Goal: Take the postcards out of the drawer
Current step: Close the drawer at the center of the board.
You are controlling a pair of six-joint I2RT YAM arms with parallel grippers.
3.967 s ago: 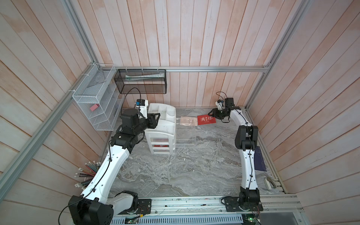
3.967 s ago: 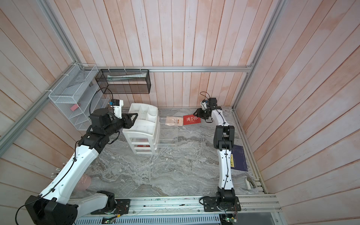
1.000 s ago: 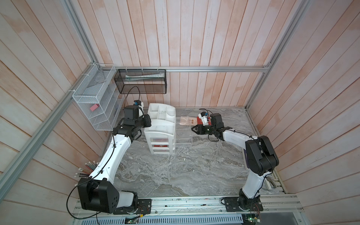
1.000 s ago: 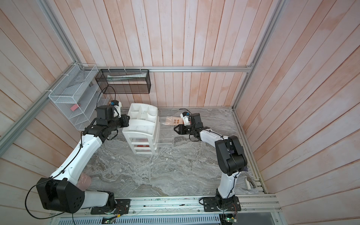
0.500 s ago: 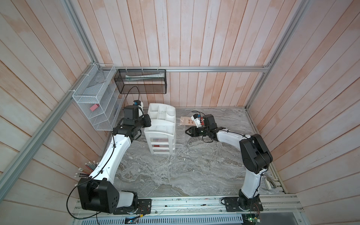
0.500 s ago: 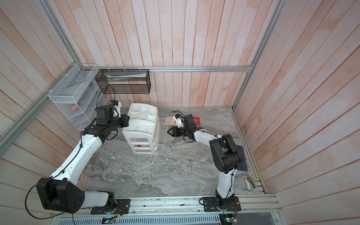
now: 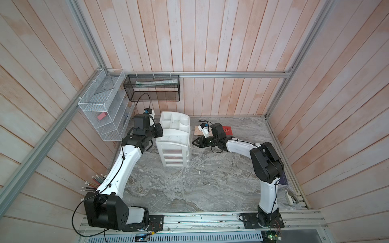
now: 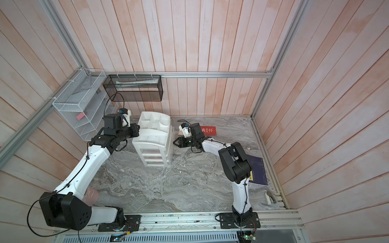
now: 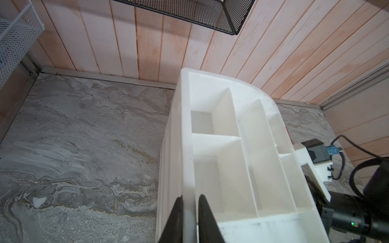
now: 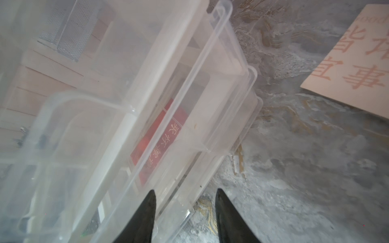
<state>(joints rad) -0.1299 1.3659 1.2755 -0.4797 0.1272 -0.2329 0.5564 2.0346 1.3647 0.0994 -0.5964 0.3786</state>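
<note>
1. Nearest, by the right edge of the marble table (image 8: 168, 189), a navy booklet (image 8: 257, 170) lies flat, partly behind the right arm's elbow.
2. Mid-table stands the white drawer unit (image 7: 174, 145). The left gripper (image 9: 191, 196) pinches the side wall of the unit's top tray. Its claw is narrow, with the wall between the fingers.
3. The right gripper (image 10: 185, 191) sits low, just beside the unit's right side. Its claw stands partly apart and holds nothing. The tips point at the clear drawers (image 10: 210, 84), which stand pushed in, or nearly so.
4. One red postcard (image 10: 160, 143) lies inside a nearly or fully closed drawer, under the uppermost one. The exact tier cannot be told.
5. Farther back, flat on the table and outside the unit, lies the beige postcard (image 10: 353, 63). In both top views the right wrist partly hides it. A second red postcard (image 8: 208, 130) lies just beside it, toward the right wall.
6. On the far walls hang a white wire basket (image 7: 101, 117) and a black mesh basket (image 7: 151, 88).
</note>
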